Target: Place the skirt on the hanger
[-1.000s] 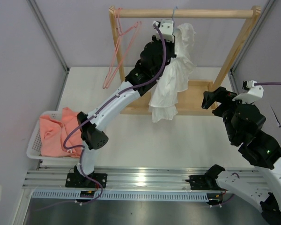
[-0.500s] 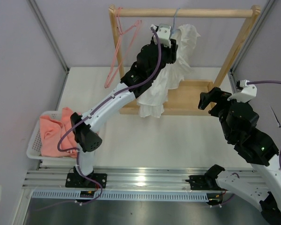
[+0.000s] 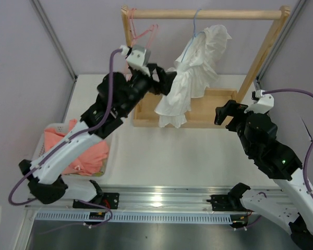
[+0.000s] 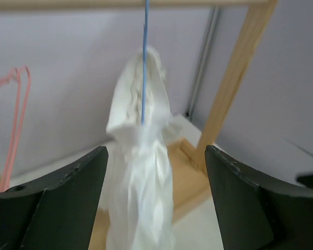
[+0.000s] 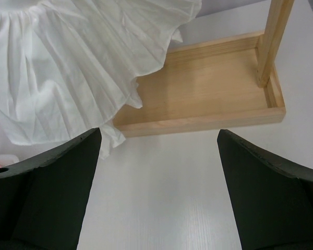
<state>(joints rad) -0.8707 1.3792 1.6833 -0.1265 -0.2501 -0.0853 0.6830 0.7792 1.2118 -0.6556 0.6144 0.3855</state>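
Now my left gripper [image 3: 164, 82] has let go and backed off to the left, jaws wide and empty, leaving the skirt [image 3: 190, 73] draped on the hanger [image 4: 145, 57] at the far rail [image 3: 235, 14], so the placement looks done to me.

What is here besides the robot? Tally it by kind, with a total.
Hangers: 2 (light-blue hanger, pink hanger)
Cloth items: 2 (white skirt, salmon-pink cloth)
Containers: 1 (basket)
Stands: 1 (wooden rack)
Total: 6
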